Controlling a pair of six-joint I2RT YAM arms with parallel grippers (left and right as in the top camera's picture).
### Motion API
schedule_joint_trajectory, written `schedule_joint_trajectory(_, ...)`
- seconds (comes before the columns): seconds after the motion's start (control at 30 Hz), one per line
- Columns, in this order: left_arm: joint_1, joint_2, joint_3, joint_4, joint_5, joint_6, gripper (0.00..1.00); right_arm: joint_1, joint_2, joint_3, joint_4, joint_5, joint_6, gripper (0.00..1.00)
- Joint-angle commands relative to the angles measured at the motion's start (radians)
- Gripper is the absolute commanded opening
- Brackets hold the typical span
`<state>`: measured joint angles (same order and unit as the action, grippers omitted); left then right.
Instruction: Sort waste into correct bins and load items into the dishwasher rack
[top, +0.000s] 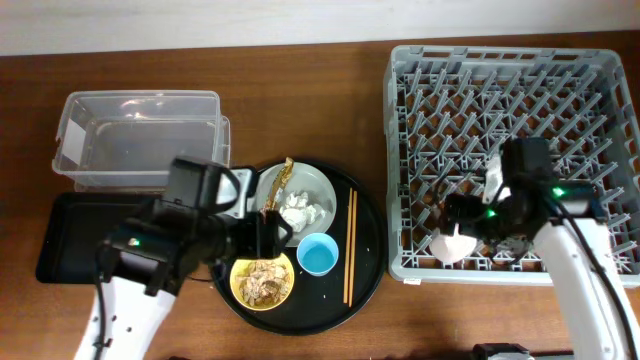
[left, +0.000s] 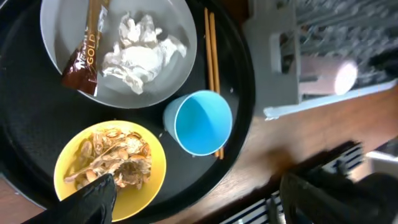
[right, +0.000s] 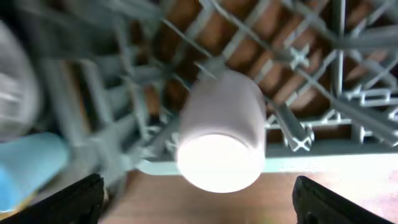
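The grey dishwasher rack fills the right side. A pink cup lies upside down on its pegs at the front left corner; it also shows in the right wrist view. My right gripper hovers over it, open and apart. On the round black tray, the grey plate holds crumpled tissue and the brown-gold wrapper. The yellow bowl holds beige scraps, next to the light-blue cup and chopsticks. My left gripper is open above the bowl.
The clear plastic tub stands at the back left, with the shallow black rectangular tray in front of it, partly under my left arm. The round black tray sits between the bins and the rack. The table's front edge is close.
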<state>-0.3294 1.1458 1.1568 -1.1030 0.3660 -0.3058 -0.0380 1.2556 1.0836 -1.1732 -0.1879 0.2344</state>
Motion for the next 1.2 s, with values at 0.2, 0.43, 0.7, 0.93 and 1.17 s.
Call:
schedule_joint_trajectory(0.2, -0.310, 0.317, -0.206, 0.315, -0.277, -0.072, 0.63, 0.005, -0.376, 0.090, 0.024, -0.310, 0.006, 0.99)
schedule_joint_trajectory(0.43, -0.344, 0.407, -0.175, 0.328, -0.273, -0.117, 0.00, 0.005, -0.374, 0.089, -0.006, -0.311, 0.006, 0.99)
schedule_joint_trajectory(0.7, -0.008, 0.154, -0.024, 0.428, 0.718, 0.020, 0.00, 0.306, -0.293, 0.084, 0.064, -0.510, -0.197, 0.96)
schedule_joint_trajectory(0.93, 0.082, 0.134, -0.024, 0.438, 1.083, 0.076, 0.00, 0.385, -0.223, 0.085, 0.375, -0.791, -0.222, 0.99)
schedule_joint_trajectory(1.17, 0.022, 0.135, -0.025, 0.437, 0.986, 0.076, 0.00, 0.387, -0.165, 0.085, 0.478, -0.946, -0.219, 0.64)
